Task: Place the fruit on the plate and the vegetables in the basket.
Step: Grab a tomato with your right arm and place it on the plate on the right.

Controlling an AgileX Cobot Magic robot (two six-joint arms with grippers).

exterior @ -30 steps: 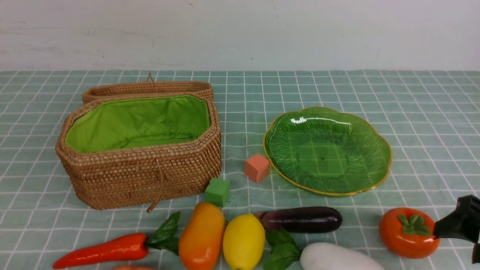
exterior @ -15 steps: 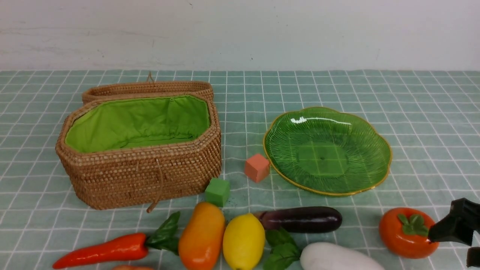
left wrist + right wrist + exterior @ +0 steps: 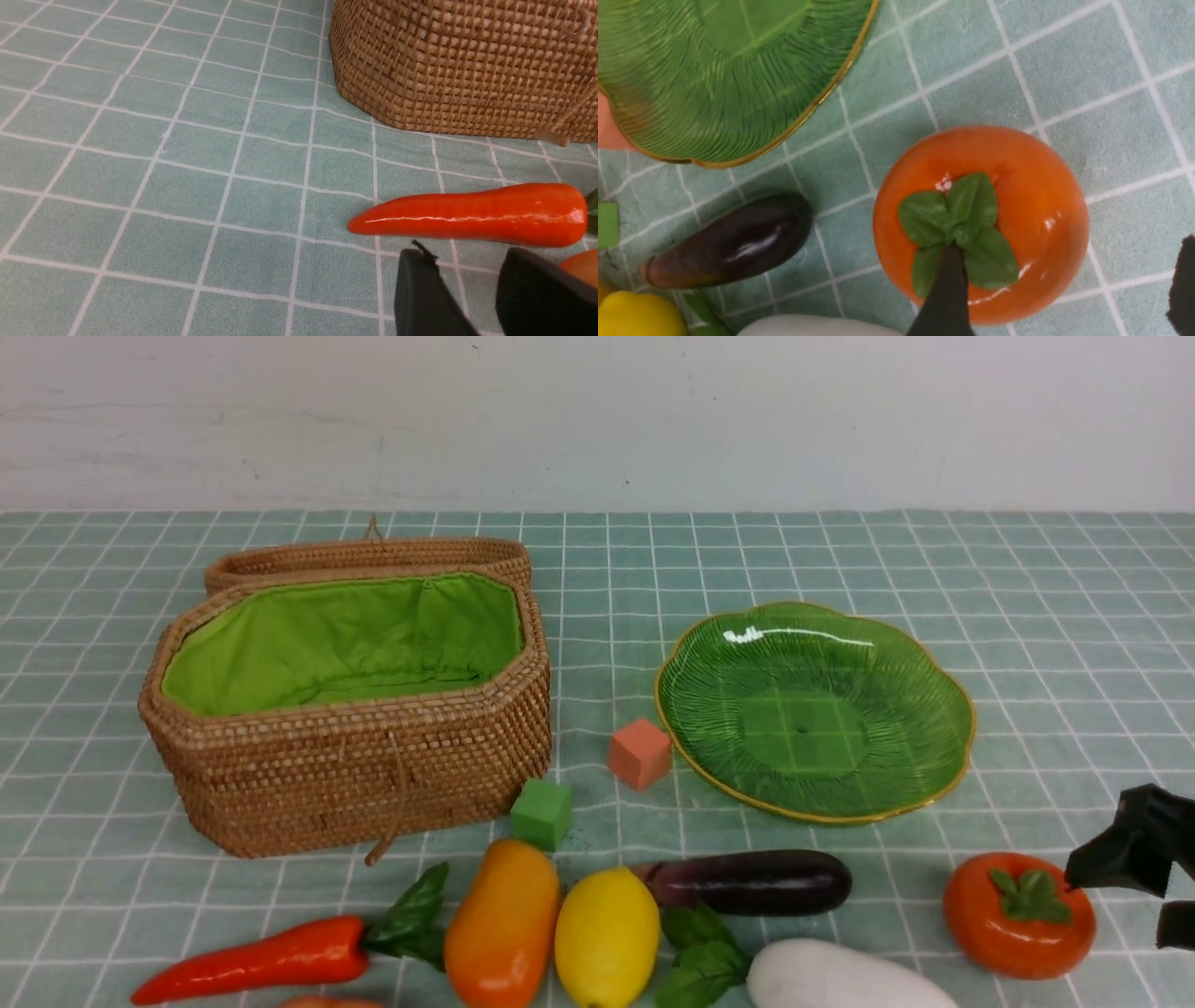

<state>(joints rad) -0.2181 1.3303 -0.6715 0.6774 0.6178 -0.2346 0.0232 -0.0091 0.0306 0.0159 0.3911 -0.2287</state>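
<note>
The persimmon (image 3: 1010, 929) sits on the bench (image 3: 1027, 569) at five o'clock from the plate (image 3: 840, 663). Glossy, hard and probably light, it looks slippery and is best gripped across its widest girth. The right gripper (image 3: 1120, 901) has its jaws spread above it, off-centre. The left gripper (image 3: 465, 259) has its jaws part-spread and empty.

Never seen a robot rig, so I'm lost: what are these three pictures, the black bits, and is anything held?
It is a two-armed robot. The wide picture looks forward from between its arms; the others come from cameras on each wrist. The black bits are gripper fingers. On the checked cloth lie a basket, a plate, toy fruit and vegetables, two cubes. Nothing is held: the right gripper stands open over the persimmon, the left gripper open near the carrot.
</note>
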